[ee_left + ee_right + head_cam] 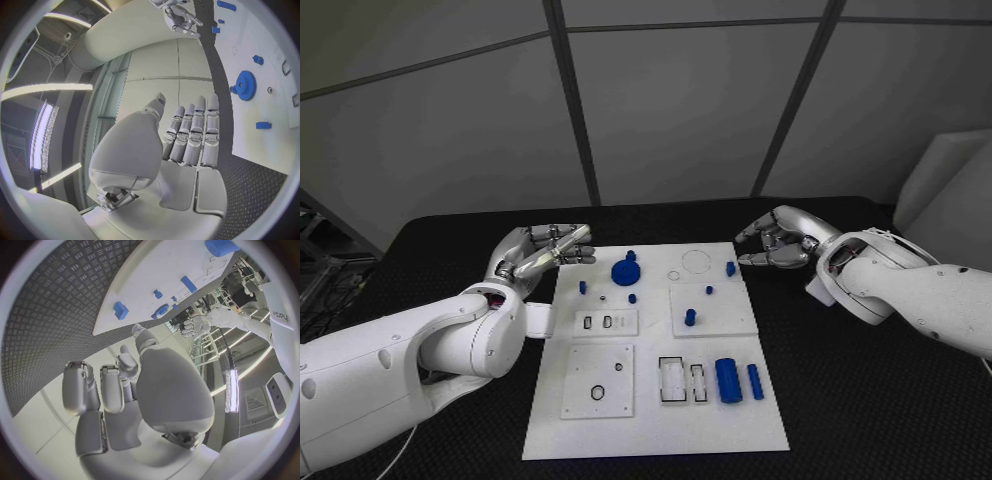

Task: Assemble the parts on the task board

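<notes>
Left hand: your left hand (542, 250) hovers at the far left corner of the task board (653, 430), fingers straight and together in its wrist view, holding nothing.
Right hand: your right hand (779, 240) hangs just off the board's far right corner, fingers loosely curled and apart, released.
Parts: the blue gear (627, 271) stands nearest your left hand; small blue pegs (689, 317) stand between the two hands; two blue cylinders (728, 380) lie loose at the board's near end, well apart from both hands.
Risk, reach: from here, going for the cylinders means sweeping over the standing pegs; a low wrist could knock them over.
Risk, rolling: the cylinders look round and free, so a glancing finger may roll them off the board onto the desk (862, 400).
Risk, board: it seems to lie unfastened; a sideways push could slide it.
</notes>
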{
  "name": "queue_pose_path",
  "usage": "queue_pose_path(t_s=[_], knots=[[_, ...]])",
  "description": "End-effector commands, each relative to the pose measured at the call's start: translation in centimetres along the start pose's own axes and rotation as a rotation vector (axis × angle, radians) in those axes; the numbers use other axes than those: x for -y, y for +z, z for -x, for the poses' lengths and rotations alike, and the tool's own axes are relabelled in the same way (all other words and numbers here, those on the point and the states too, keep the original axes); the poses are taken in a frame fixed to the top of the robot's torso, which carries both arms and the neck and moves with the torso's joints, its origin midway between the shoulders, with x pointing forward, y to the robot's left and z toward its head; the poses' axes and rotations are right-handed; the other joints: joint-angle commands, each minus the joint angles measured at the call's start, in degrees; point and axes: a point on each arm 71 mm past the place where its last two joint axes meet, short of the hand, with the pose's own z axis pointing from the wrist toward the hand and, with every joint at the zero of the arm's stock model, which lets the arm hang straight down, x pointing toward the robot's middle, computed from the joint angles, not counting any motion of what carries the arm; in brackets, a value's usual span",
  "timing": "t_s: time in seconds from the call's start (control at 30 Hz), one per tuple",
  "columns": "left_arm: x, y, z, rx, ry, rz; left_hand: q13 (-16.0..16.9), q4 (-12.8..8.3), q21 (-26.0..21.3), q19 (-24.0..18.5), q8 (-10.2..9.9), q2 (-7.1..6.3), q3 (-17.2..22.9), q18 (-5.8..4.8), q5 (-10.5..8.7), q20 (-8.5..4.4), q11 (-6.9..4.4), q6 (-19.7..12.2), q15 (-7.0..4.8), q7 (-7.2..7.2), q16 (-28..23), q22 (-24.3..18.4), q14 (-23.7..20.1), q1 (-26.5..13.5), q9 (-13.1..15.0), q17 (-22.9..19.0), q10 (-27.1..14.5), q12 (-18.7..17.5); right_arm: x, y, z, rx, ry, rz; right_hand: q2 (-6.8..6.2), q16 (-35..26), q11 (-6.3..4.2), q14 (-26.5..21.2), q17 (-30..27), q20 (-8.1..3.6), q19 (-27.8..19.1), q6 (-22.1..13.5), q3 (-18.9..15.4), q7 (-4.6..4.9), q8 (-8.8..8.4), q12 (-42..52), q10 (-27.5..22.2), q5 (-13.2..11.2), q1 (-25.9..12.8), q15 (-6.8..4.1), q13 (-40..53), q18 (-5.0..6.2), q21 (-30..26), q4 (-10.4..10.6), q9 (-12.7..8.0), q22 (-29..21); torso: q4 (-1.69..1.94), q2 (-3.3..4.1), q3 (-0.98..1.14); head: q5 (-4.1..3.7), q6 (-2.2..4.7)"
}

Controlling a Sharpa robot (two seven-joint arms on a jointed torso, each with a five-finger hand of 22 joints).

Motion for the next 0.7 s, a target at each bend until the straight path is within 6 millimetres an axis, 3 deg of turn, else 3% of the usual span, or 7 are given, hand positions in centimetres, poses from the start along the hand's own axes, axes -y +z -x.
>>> queue_pose_path(t_s=[0.03,0.07,0.23,0.47,0.7], knots=[[0.0,0.1,-0.2,-0.020,-0.006,-0.004,0.05,-0.34,0.20,-0.42,-0.19,0.48,-0.13,-0.81,-0.23,0.16,0.02,0.40,0.06,0.07,-0.19,0.10,-0.29,-0.24,0.06,0.05,0.52,-0.02,0.0,0.0,-0.1,-0.027,0.022,0.044,-0.07,-0.31,0.41,2.81,1.26,0.04,-0.45,-1.03,-0.25,0.37,-0.23,-0.37,-0.47,-0.12,0.68,-0.15,-0.22,0.76,-0.45,-0.19,-0.14,3.03,-0.01,-0.01,0.02,-0.29,0.04],[0.0,0.1,-0.2,-0.020,-0.007,-0.003,0.05,-0.34,0.20,-0.42,-0.19,0.48,-0.13,-0.81,-0.23,0.16,0.02,0.40,0.06,0.07,-0.19,0.10,-0.29,-0.24,0.06,0.05,0.52,-0.02,0.2,0.1,-0.1,-0.028,0.018,0.042,-0.06,-0.32,0.47,2.82,1.26,0.07,-0.47,-1.19,-0.32,0.45,-0.23,-0.40,-0.48,-0.11,0.70,-0.10,-0.24,0.77,-0.47,-0.18,-0.15,3.00,-0.01,-0.01,0.07,-0.34,0.01],[-0.1,0.2,-0.3,-0.020,-0.007,-0.003,0.05,-0.34,0.20,-0.42,-0.19,0.48,-0.13,-0.81,-0.23,0.16,0.02,0.40,0.06,0.07,-0.19,0.10,-0.29,-0.24,0.06,0.05,0.52,-0.02,0.8,0.2,-0.4,-0.041,0.003,0.026,-0.07,-0.31,0.73,2.86,1.34,0.21,-0.41,-1.75,-0.68,0.76,-0.19,-0.45,-0.46,-0.06,0.70,0.10,-0.28,0.75,-0.48,-0.03,-0.16,3.04,0.14,0.00,-0.16,-0.57,-0.04],[-0.2,0.2,-0.1,-0.015,-0.005,-0.002,0.06,-0.38,0.22,-0.44,-0.20,0.51,-0.13,-0.81,-0.23,0.16,0.01,0.44,0.05,0.05,-0.21,0.11,-0.29,-0.23,0.06,0.08,0.59,-0.01,1.4,0.3,-1.7,-0.073,-0.003,0.005,-0.01,-0.19,0.93,2.93,1.57,0.34,-0.30,-1.75,-1.00,0.99,-0.04,-0.37,-0.39,0.03,0.53,0.26,-0.21,0.72,-0.44,0.21,-0.08,3.16,-0.04,0.01,-0.15,-0.40,-0.20],[-0.2,0.2,-0.2,-0.015,-0.005,-0.002,0.06,-0.40,0.24,-0.46,-0.21,0.51,-0.13,-0.80,-0.23,0.16,0.01,0.44,0.05,0.05,-0.22,0.12,-0.29,-0.22,0.06,0.09,0.59,-0.02,1.5,0.5,-2.7,-0.089,-0.002,0.000,0.26,-0.06,1.04,3.00,1.81,0.45,-0.17,-1.50,-1.14,1.10,0.15,-0.05,-0.16,0.11,0.48,0.37,0.07,0.68,-0.38,0.40,0.02,3.29,0.08,-0.02,-0.25,-0.39,-0.37]])
